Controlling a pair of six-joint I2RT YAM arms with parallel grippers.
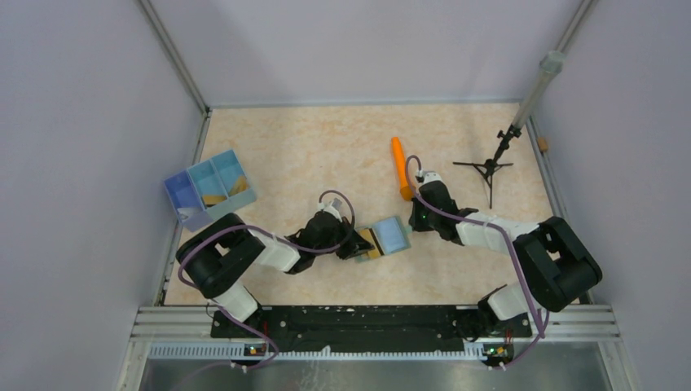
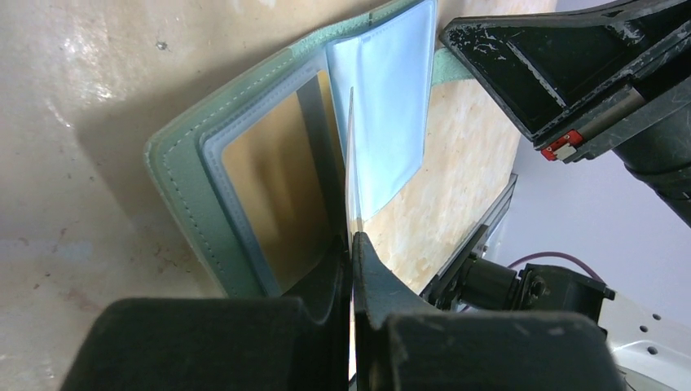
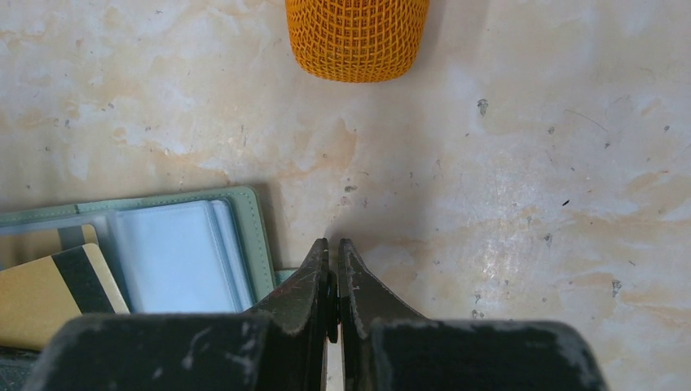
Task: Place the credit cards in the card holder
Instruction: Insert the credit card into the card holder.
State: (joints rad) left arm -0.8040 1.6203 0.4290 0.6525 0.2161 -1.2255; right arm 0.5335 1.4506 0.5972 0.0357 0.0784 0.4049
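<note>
Right now my left fingers [image 2: 360, 257] are pinched together on a thin credit card [image 2: 352, 155]. It shows edge-on, sticking out from their tips over the open card holder [image 2: 183, 175]. Just left of those fingers a second card [image 2: 273, 195], gold, sits inside a clear sleeve of the card holder. Just right of the held card a pale blue sleeve [image 2: 383, 106] stands open.

My right fingers [image 3: 349, 265] are drawn together with only a hairline slit between them, their tips at the table [image 3: 530, 204] right beside the card holder's corner. A bit of green edge runs in under their left side, and I cannot tell whether they pinch it. Ahead of the right fingers, apart from them, lies the orange cylinder [image 3: 357, 37]. From above, the blue tray [image 1: 175, 191] sits well apart from the left fingers, on their far side from the card holder.
</note>
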